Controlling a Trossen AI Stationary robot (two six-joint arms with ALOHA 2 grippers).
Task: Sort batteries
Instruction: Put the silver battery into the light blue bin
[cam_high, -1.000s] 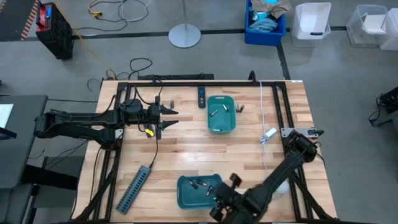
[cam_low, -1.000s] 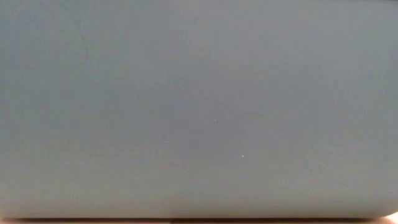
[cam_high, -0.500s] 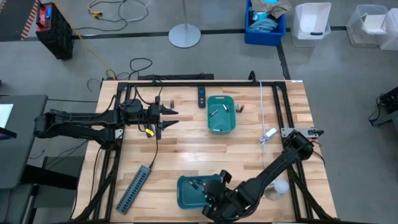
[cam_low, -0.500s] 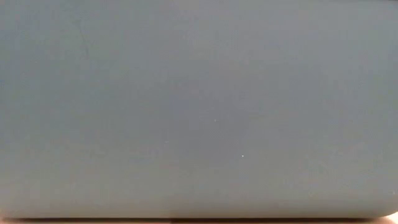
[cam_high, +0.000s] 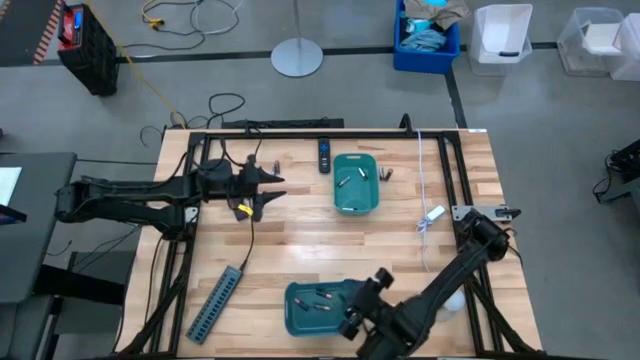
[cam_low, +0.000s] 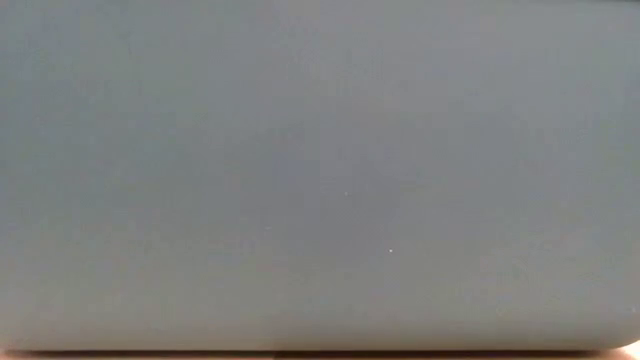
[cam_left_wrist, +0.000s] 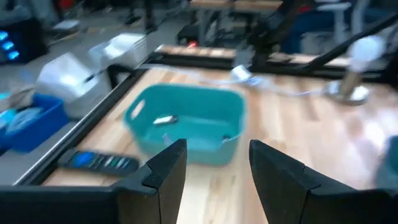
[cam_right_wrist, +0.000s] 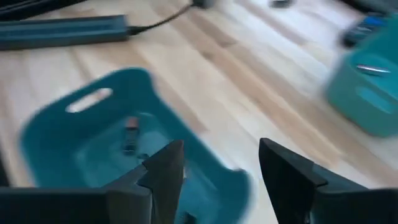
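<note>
Two teal bins stand on the wooden table: a far bin (cam_high: 357, 184) and a near bin (cam_high: 318, 308), each with a few small batteries (cam_high: 346, 181) (cam_right_wrist: 129, 134) lying on its bottom. Loose batteries (cam_high: 386, 174) rest on the table beside the far bin. My right gripper (cam_high: 352, 312) (cam_right_wrist: 221, 168) hovers open at the near bin's right end, with nothing between its fingers. My left gripper (cam_high: 268, 188) (cam_left_wrist: 214, 168) is open and empty at the table's far left, pointing toward the far bin (cam_left_wrist: 186, 121).
A black remote (cam_high: 324, 153) lies left of the far bin. A grey power strip (cam_high: 217, 302) lies at the near left, its cable running up toward my left arm. A white cable (cam_high: 428, 190) crosses the right side. A blank grey surface fills the low view.
My right gripper has swung left over the near bin's right end, then drawn back a little toward the table's right edge.
</note>
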